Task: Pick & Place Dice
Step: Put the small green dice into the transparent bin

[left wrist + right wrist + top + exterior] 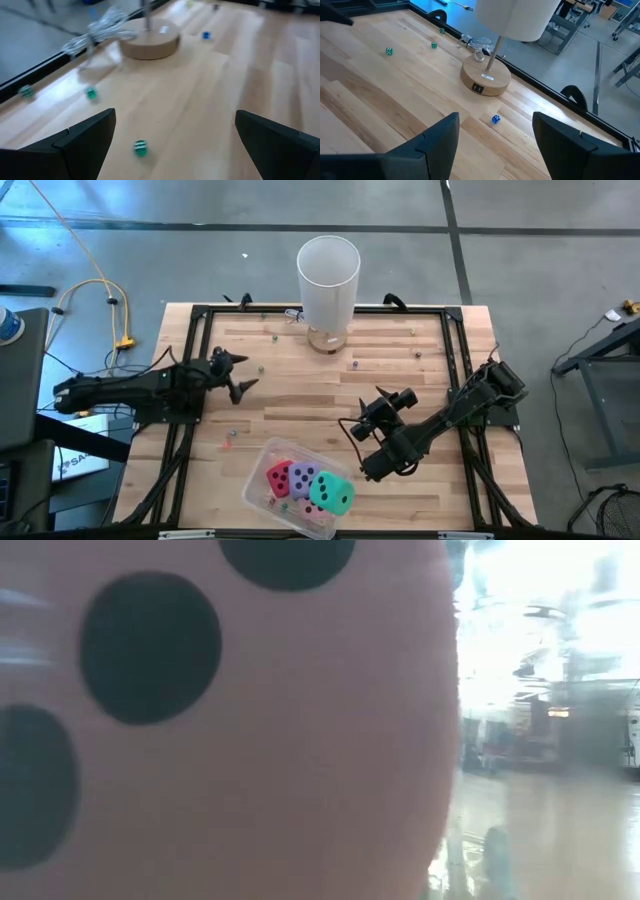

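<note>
From the overhead camera I see all four large dice sitting together in a clear plastic container near the front edge of the wooden tabletop. The red die lies at the container's left, the purple die just beside it, the teal-green die on the right, and the pink die partly hidden under the others at the front. In the low camera a pink face with dark pips fills almost the whole frame, pressed right up to the lens.

My left end effector hovers over the left-middle of the tabletop, its fingers spread wide and holding nothing; through its wrist camera I see bare wood and a few tiny green dice between the fingers. My right end effector sits over the right-middle of the tabletop, just behind and to the right of the container, its fingers parted and empty. Its wrist camera looks toward a lamp with a round wooden base and white shade at the back edge, with a small blue die on the wood near the base.
</note>
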Tool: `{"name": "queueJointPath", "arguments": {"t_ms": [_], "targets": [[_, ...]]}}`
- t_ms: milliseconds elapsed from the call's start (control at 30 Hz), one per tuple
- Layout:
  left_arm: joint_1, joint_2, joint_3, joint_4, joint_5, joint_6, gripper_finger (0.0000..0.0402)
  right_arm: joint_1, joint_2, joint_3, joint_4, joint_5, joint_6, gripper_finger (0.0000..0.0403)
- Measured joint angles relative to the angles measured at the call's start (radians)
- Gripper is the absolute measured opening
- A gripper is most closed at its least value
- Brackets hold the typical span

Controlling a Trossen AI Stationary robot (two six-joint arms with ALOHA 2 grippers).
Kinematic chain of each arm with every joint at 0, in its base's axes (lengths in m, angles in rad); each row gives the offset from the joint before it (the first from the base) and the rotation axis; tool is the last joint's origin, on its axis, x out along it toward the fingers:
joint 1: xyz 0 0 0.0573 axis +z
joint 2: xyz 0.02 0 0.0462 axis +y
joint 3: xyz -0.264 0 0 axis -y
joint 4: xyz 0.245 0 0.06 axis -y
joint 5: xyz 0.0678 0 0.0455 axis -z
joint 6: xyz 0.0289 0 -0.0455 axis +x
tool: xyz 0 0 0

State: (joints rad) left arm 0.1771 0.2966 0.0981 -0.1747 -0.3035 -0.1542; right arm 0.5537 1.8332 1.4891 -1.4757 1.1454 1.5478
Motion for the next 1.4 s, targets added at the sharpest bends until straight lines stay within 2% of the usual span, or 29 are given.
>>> {"name": "queueJointPath", "arguments": {"t_ms": [167, 300, 400, 533, 600, 867, 1100, 1400], "targets": [[0.112, 0.045, 0.0, -0.032, -0.003, -0.005, 0.04, 0.0, 0.0, 0.0, 0.0, 0.006, 0.0, 0.0243], [0.182, 0.149, -0.015, -0.013, -0.003, 0.022, 0.04, -0.007, 0.0, 0.0, 0.008, 0.007, 0.0, 0.0243], [0.212, 0.237, -0.02, 0.049, 0.046, 0.022, 0.04, -0.016, 0.0, 0.0, 0.024, 0.008, -0.009, 0.0243], [0.221, 0.347, -0.026, 0.161, 0.146, 0.025, 0.04, -0.021, 0.0, 0.0, 0.037, 0.008, -0.012, 0.0243], [0.221, 0.396, -0.025, 0.209, 0.159, 0.026, 0.04, -0.02, 0.0, 0.0, 0.052, 0.007, -0.033, 0.0243], [0.221, 0.549, -0.087, 0.443, 0.145, 0.045, 0.04, -0.017, 0.0, 0.0, 0.11, -0.004, -0.112, 0.0243], [0.221, 0.652, -0.089, 0.522, 0.148, 0.085, 0.04, -0.018, 0.0, 0.0, 0.11, -0.004, -0.131, 0.0243], [0.221, 0.801, -0.086, 0.618, 0.055, 0.131, 0.04, -0.018, 0.0, 0.0, 0.116, -0.002, -0.132, 0.0243]]}}
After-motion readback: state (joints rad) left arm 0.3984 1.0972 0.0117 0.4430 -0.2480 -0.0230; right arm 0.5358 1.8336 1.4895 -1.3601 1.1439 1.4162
